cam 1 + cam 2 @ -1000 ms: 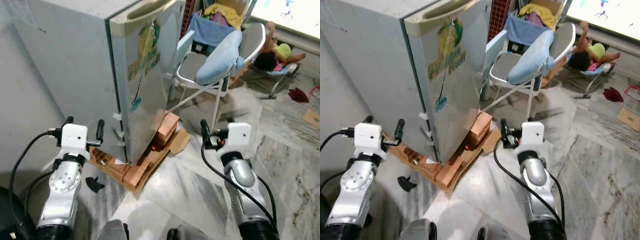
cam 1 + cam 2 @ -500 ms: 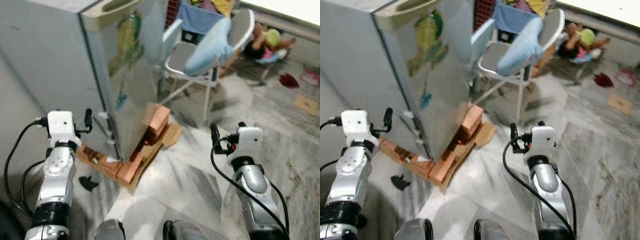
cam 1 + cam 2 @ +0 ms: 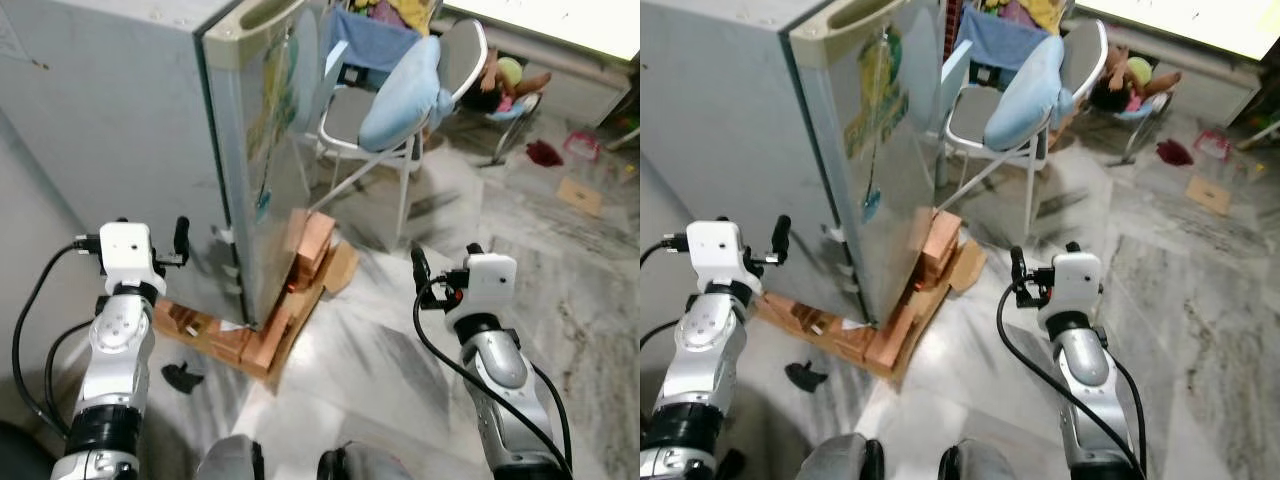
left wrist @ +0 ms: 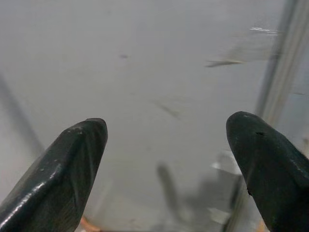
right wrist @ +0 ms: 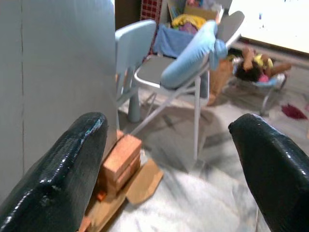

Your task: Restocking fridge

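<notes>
— Where's the fridge [image 3: 160,130]?
— Right ahead, up on bricks [image 3: 262,345] with cardboard [image 3: 343,268] under them. Door shut, sticker [image 3: 878,95] on the front. Gray wall on its far left side.

— And the left gripper [image 3: 152,233]?
— Held up beside the fridge's left side, near the bottom corner. Fingers [image 4: 72,169] spread wide, nothing between them. Just gray fridge side ahead in the wrist view.

— The right gripper [image 3: 442,262]?
— Up over the marble floor [image 3: 580,290], right of the bricks, well apart from the fridge. Fingers [image 5: 72,164] wide apart too, holding nothing.

— Anything else around?
— A folding chair [image 3: 385,110] past the fridge's right edge, with a blue cushion [image 3: 405,95] leaning on it and a blue cloth [image 3: 375,40] behind. A person [image 3: 500,85] lying on a low blue seat farther back. A small black scrap [image 3: 183,377] on the floor near the bricks' left corner. A red rag [image 3: 543,152] and a brown card [image 3: 580,196] at the far right.
</notes>
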Tool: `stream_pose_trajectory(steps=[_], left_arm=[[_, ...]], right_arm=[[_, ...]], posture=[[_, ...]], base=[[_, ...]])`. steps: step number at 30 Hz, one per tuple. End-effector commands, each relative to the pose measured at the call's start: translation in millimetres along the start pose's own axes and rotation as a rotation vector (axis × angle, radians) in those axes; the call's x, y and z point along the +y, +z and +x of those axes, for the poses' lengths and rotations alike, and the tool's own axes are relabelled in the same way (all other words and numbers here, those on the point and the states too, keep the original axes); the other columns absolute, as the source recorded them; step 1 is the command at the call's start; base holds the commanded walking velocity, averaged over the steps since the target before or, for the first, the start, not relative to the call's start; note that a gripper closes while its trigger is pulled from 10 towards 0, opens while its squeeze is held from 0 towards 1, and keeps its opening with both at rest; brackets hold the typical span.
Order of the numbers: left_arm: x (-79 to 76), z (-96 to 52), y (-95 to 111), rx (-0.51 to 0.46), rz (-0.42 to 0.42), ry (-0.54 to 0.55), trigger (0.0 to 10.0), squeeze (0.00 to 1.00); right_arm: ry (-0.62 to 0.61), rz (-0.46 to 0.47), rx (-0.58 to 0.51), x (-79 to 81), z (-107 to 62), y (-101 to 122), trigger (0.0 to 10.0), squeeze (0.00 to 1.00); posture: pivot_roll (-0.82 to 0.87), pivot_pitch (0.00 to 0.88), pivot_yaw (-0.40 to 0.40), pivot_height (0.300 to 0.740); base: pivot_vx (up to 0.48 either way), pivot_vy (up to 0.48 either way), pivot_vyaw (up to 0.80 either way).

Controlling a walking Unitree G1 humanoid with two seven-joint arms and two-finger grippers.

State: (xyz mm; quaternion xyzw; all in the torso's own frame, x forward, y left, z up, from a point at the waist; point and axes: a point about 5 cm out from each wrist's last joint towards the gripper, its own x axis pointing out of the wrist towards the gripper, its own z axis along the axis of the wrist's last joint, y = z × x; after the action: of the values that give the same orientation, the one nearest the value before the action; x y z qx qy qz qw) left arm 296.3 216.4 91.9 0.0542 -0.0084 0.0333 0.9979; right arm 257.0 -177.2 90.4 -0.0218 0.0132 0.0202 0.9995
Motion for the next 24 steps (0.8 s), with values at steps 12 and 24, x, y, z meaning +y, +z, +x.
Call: stream_pose_trajectory(steps=[12,24], left_arm=[[-24.9,5.8,8,-0.034,-0.074,-0.181,10.0,0.00],[-52.3,13.7,14,-0.044,-0.163,-0.313,10.0,0.00]], right_arm=[[-0.024,-0.015,0.007,-7.0,-2.2,1,10.0,0.00],[-0.028,-0.015,0.015,-6.8,-4.3,0,10.0,0.00]], posture=[[0.00,0.107,-0.083,0.740],[-0.01,0.113,-0.079,0.740]], base=[[0.000,0.000,0.00],[0.000,0.000,0.00]])
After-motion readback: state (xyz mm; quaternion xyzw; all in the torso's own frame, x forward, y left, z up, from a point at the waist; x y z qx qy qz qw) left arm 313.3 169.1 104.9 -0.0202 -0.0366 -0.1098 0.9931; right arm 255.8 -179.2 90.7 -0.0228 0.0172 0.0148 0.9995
